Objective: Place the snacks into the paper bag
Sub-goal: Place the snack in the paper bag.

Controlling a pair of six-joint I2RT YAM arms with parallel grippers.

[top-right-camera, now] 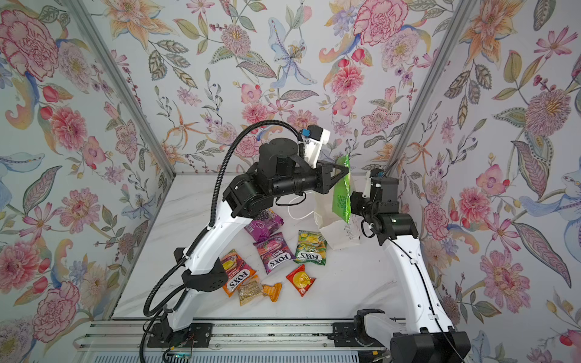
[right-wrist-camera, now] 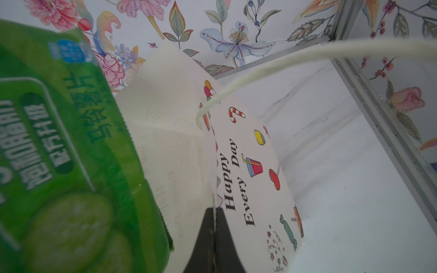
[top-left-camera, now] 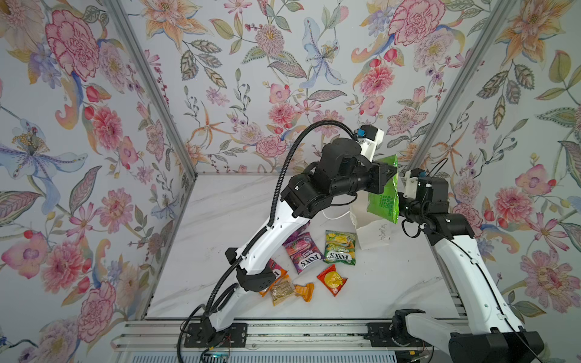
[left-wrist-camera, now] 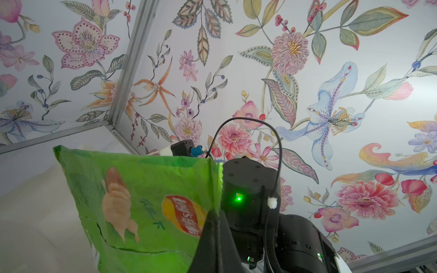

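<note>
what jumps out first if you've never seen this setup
The green chips bag hangs in the air, pinched by the left claw, over the white paper bag at the far right of the table. The right claw grips that bag's rim. FOX'S candy bags and other snacks lie scattered nearer the camera.

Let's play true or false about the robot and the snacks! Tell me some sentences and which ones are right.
1. The left gripper holds the green chips bag. True.
2. The chips bag lies flat on the table. False: it hangs in the air at the paper bag's mouth.
3. The right gripper pinches the paper bag's edge. True.
4. Every snack is already packed. False: the green FOX'S packet and the red-orange sachet, among others, lie on the table.
</note>
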